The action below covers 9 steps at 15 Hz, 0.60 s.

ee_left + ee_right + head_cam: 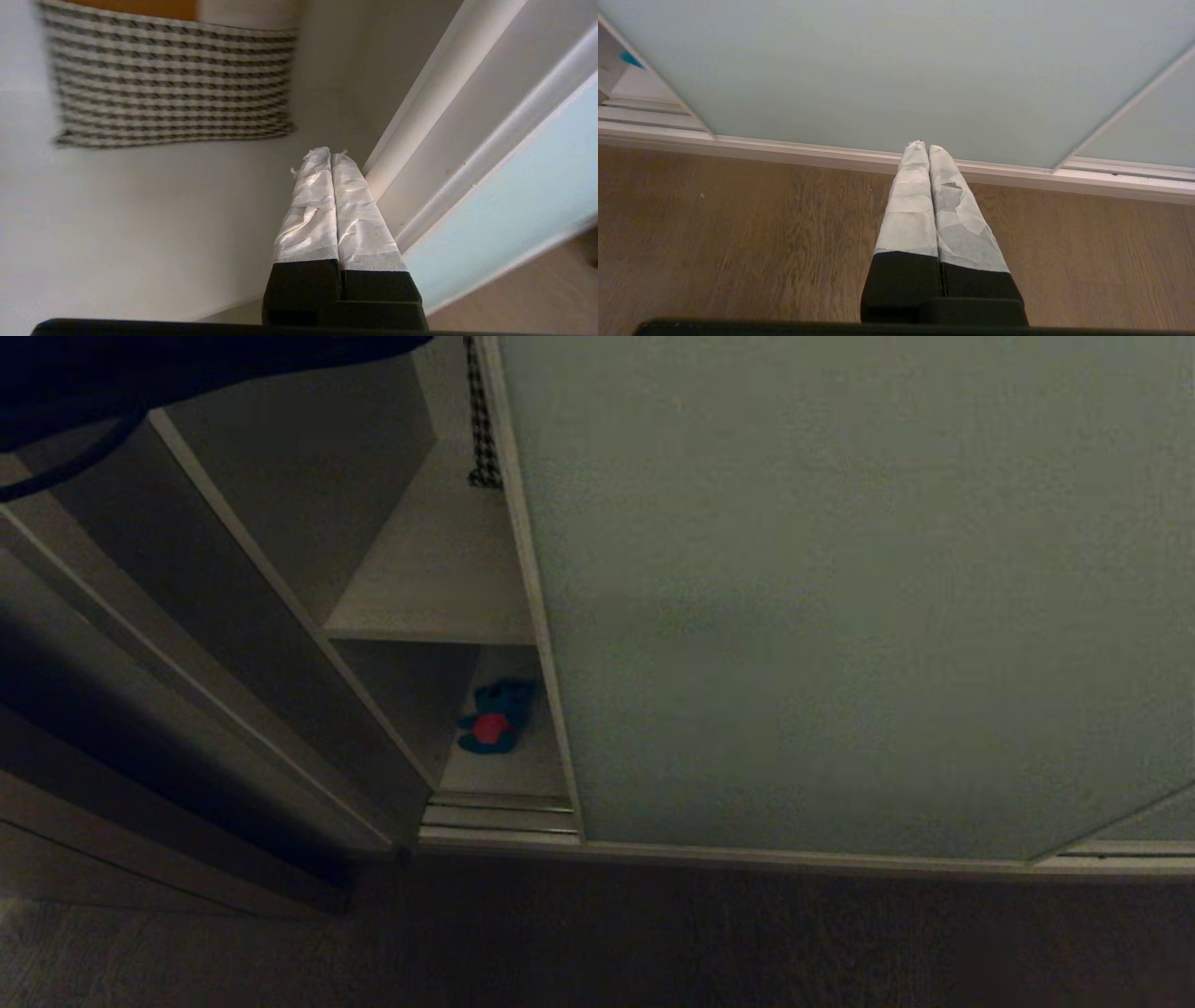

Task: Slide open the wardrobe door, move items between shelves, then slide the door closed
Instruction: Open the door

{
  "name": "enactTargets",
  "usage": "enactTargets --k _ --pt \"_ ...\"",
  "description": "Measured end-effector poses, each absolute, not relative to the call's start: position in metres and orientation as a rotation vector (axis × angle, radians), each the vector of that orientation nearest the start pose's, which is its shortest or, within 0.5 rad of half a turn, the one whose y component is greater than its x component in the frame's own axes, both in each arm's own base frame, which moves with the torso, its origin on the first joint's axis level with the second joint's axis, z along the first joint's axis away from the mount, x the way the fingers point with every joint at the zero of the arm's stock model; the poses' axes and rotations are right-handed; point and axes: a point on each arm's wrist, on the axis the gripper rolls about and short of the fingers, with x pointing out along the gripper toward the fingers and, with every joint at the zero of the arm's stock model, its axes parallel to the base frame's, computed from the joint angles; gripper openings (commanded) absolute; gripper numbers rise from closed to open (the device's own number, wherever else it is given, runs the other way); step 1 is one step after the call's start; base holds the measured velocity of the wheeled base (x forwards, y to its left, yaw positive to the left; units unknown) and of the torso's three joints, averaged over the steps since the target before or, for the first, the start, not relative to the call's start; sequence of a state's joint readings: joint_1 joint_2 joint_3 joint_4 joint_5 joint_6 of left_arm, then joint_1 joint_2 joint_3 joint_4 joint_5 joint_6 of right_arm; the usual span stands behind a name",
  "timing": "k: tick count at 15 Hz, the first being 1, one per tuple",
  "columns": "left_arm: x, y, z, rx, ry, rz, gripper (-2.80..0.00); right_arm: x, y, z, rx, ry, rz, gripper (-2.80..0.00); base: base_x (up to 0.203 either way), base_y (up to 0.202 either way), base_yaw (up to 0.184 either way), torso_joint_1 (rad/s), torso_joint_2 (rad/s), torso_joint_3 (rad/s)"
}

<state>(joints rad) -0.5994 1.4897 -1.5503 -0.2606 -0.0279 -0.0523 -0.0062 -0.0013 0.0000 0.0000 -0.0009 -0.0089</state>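
The sliding wardrobe door [840,597] stands slid to the right, leaving a narrow gap on its left. In that gap an off-white shelf [439,588] holds a checked cushion. On the board below it [509,770] sits one of the items, a teal-blue bear [495,719] with a red belly. My left gripper [331,154] is shut and holds nothing. It reaches into the gap with its tips close beside the door's beige edge frame [420,140]; contact is unclear. My right gripper [923,147] is shut and empty, low over the floor, pointing at the door's bottom rail.
A black-and-white checked cushion stands inside the wardrobe on the shelf, ahead of the left gripper. The wardrobe's off-white side panels [187,663] close off the left. Floor tracks [495,817] run under the gap. Wood floor [738,233] lies in front.
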Motion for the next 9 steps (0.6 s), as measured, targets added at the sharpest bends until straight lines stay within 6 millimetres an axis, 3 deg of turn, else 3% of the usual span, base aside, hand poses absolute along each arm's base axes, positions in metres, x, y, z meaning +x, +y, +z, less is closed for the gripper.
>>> enactTargets --k 9 --pt "0.180 -0.197 0.412 -0.193 -0.251 -0.855 -2.80 -0.023 0.000 0.075 -0.009 -0.001 -0.007 -2.80 0.000 0.000 0.000 0.000 0.00 0.000"
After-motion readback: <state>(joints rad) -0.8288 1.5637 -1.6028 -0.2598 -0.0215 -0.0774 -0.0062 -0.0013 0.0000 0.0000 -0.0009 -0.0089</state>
